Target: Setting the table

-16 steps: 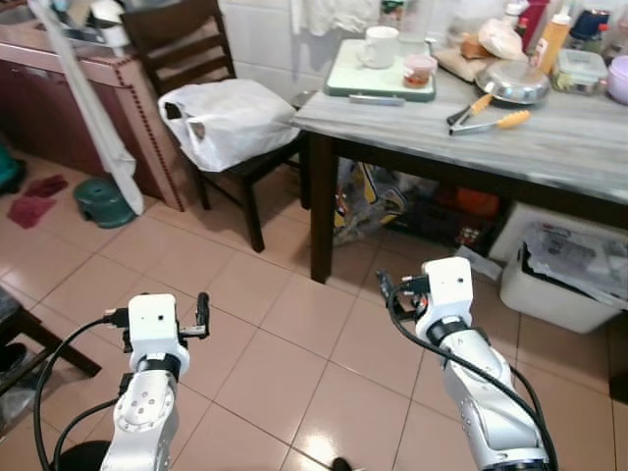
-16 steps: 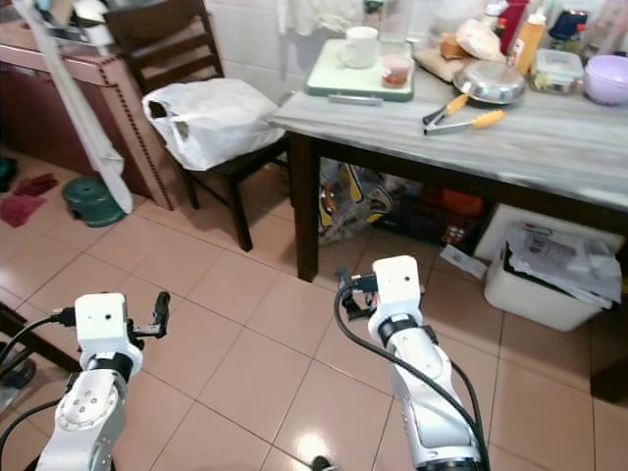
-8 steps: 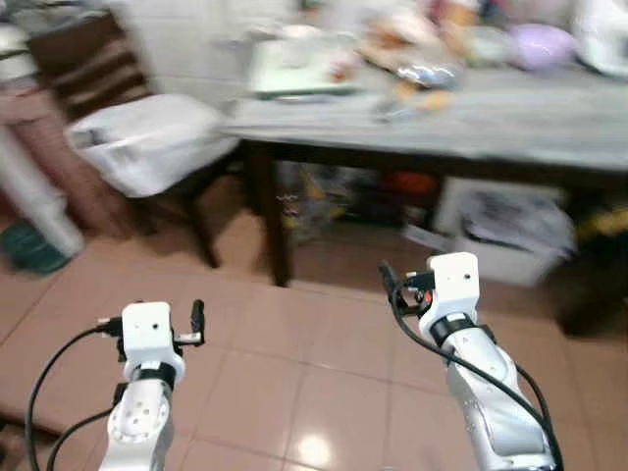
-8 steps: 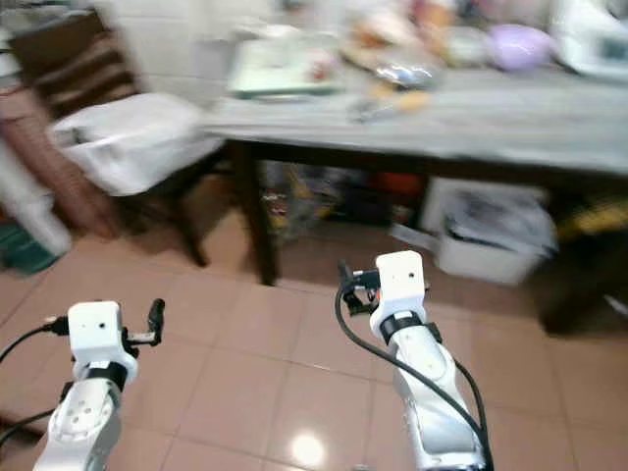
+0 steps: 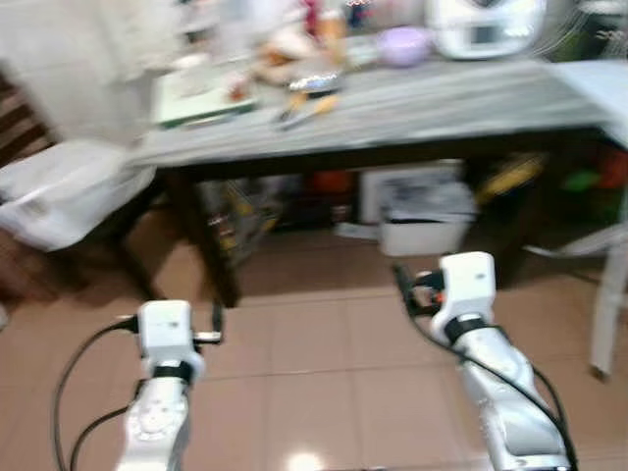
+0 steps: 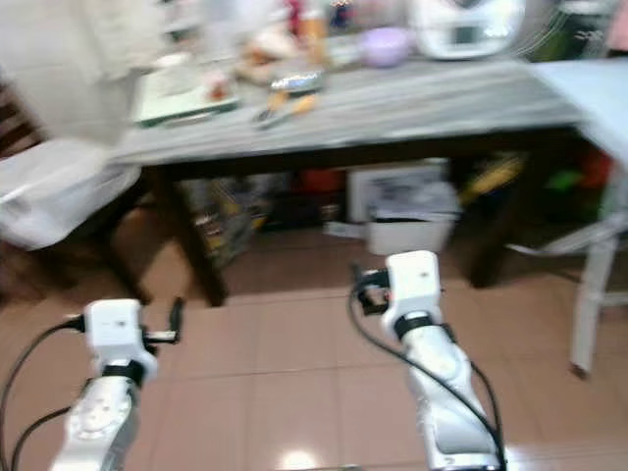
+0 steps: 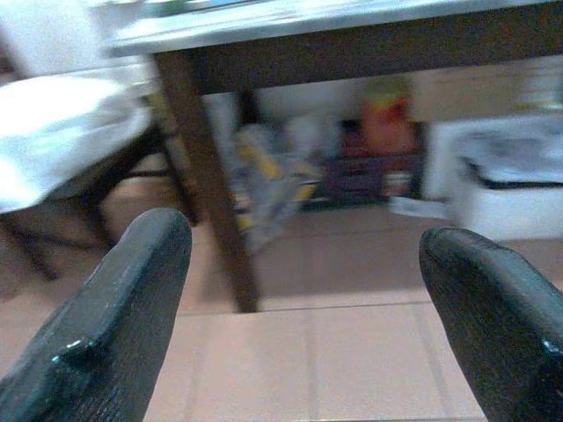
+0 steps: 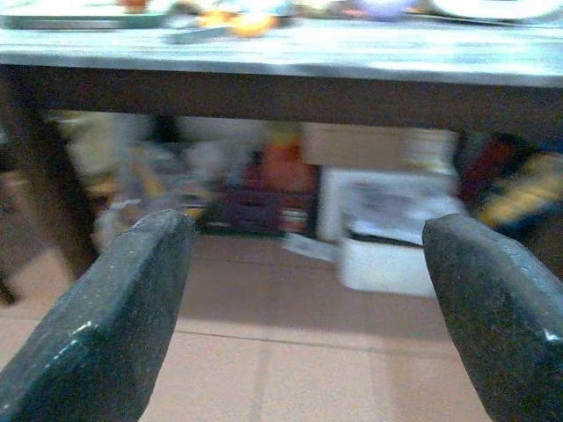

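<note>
Both grippers are held low over the tiled floor [image 5: 324,343], well short of the table [image 5: 412,93]. Left gripper [image 7: 303,308] and right gripper [image 8: 308,299] are spread wide, nothing between the fingers.

Frames are motion-blurred; small items are hard to resolve. Table things are clustered toward the table's far-left part: a pale green tray [image 5: 201,93] near the left edge, tongs with orange handles [image 5: 306,106] just right of it near the front edge, a metal pan [image 5: 314,80] behind them, a lilac bowl [image 5: 404,44] further right at the back edge, a white appliance [image 5: 486,22] beside it.

Key relation: everything to be handled lies ahead of and above both jaws, well apart. The tongs' long axis appears to run diagonally, handles toward the right. They sit between the two arms, slightly nearer the left one. Approach judged unfinished; no reach is feasible from here.

A white bag [image 5: 59,191] is seen on a chair off the table's left end.
</note>
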Robot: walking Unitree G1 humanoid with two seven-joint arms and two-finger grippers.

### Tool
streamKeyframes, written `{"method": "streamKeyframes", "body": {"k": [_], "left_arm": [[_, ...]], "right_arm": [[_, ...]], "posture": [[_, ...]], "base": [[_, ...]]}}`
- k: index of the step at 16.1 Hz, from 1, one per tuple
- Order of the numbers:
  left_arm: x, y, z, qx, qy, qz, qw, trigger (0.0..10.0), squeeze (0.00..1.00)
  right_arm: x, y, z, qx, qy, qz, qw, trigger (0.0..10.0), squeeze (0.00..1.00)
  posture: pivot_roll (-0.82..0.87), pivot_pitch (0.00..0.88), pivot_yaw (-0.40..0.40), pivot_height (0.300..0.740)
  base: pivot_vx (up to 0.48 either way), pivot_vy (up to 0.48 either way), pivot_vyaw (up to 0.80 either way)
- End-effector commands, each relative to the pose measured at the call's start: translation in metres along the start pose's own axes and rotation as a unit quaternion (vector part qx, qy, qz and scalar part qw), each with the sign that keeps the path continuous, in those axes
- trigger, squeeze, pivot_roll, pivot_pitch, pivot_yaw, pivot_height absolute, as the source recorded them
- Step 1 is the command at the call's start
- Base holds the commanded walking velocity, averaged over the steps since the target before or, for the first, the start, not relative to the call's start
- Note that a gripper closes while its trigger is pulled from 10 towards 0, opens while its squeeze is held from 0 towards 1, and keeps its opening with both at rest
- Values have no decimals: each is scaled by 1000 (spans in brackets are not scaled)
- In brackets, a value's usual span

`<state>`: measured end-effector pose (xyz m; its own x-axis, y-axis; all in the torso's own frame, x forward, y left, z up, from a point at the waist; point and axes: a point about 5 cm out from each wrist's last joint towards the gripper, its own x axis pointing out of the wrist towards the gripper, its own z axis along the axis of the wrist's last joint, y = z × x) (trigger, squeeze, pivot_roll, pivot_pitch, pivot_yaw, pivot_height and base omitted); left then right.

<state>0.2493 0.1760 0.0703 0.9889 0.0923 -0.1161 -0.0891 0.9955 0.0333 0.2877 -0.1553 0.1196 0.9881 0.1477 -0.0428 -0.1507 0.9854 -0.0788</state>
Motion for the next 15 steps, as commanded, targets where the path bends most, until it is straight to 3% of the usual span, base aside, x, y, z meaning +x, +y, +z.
{"method": "streamKeyframes", "body": {"k": [1,5,7,9,15], "left_arm": [[-1,9,-1,12,5,13,1000,10000,0],[0,7,2,13,1,0,1000,10000,0],[0,6,3,24,-2,-4,1000,10000,0],[-1,6,4,25,-3,-14,1000,10000,0],[-2,8,5,26,-2,-25,999,10000,0]], "right_arm": [[0,7,3,8,-6,10,1000,10000,0],[-1,7,1,12,-1,7,1000,10000,0],[-2,7,0,9,0,6,1000,10000,0],[-3,8,-6,36,19,4,999,10000,0],[-5,15,-11,35,37,20,999,10000,0]], "posture": [[-230,111,88,740],[-231,111,93,740],[-231,111,93,740],[-232,111,98,740],[-224,107,113,740]], "base": [[0,0,-775],[0,0,-703],[0,0,0],[0,0,0],[0,-42,0]]}}
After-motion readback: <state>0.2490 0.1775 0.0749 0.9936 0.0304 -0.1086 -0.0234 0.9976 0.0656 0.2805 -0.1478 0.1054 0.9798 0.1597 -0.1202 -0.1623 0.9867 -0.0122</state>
